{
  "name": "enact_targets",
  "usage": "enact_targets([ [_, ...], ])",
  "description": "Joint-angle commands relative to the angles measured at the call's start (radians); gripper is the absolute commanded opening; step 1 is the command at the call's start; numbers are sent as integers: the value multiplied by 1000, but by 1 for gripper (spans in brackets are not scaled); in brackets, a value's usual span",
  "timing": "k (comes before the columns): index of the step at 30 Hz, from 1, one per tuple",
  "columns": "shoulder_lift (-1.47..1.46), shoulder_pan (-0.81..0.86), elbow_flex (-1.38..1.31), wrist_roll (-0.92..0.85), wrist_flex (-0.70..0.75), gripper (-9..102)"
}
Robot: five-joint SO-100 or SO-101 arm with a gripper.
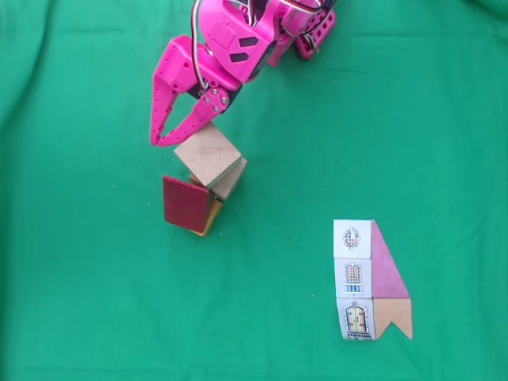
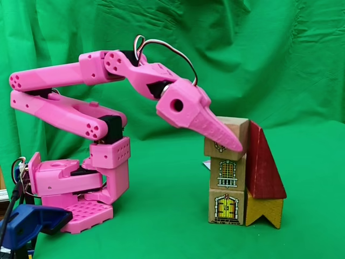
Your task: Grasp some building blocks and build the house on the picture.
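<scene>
The green cloth-covered tabletop [image 1: 95, 302] takes up basically everything, with the pink arm [image 2: 64, 102] folded over it from its base. The house [image 2: 242, 172] is stacked right under the jaws [image 1: 168, 143]: three pale cubes in a column, door drawing at the bottom, window in the middle, and the top cube [image 1: 206, 155] sitting a bit twisted against the ones below. The dark red wedge [image 1: 186, 205] leans on the far side of the column from the jaws, with the orange-yellow notched piece [image 2: 265, 209] under it. The jaws are closed with nothing between them; in the side-on fixed view the tips overlap the top cube's face, in the top-down fixed view they're just beside its corner, so I can't tell if they touch. The picture [image 1: 369, 279] lies flat on the cloth well away from the jaws.
</scene>
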Motion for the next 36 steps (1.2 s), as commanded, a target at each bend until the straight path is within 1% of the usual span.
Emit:
enact_targets([
  [1,25,3,-14,-2,-2,-6],
  [5,67,23,-9,8,-2,-6],
  [10,147,118,-8,12,-2,-6],
  [13,183,147,-8,11,-2,-6],
  [18,258,138,-8,12,-12,-5],
  [22,262,129,-25,0,-6,-5],
  [36,330,-186,-29,12,-6,-5],
])
